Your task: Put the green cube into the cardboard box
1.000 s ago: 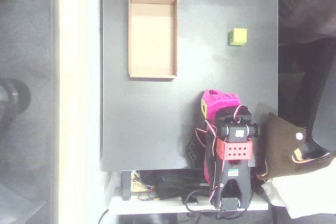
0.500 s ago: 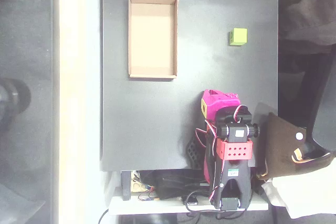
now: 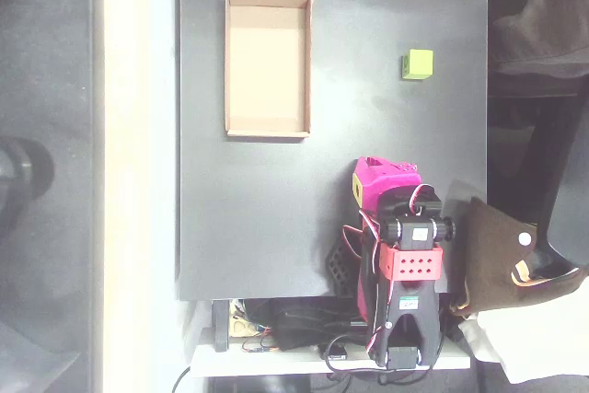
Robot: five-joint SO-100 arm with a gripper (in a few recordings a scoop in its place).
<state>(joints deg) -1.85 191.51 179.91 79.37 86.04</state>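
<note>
Overhead view. The green cube [image 3: 418,64] rests alone on the black table [image 3: 276,218], in the upper right part of the board, near its right edge and apart from every other object. One lit top face and a darker left side face are visible. The cardboard box [image 3: 267,62] lies well to the left of the cube, at about the same height in the picture, with its long side running top to bottom; its interior is bare tan card enclosed by low walls, and it sits flat on the table close to the upper edge. The gripper [image 3: 379,179], magenta with a yellow ring on its left side, is folded back over the lower right part of the table, well below the cube and touching neither cube nor box. Its fingers are seen from above as one compact mass, so whether they are parted or closed cannot be told; nothing is visibly held. Behind it, the arm [image 3: 409,255] continues toward the lower edge with a red perforated bracket and black motor housings.
</note>
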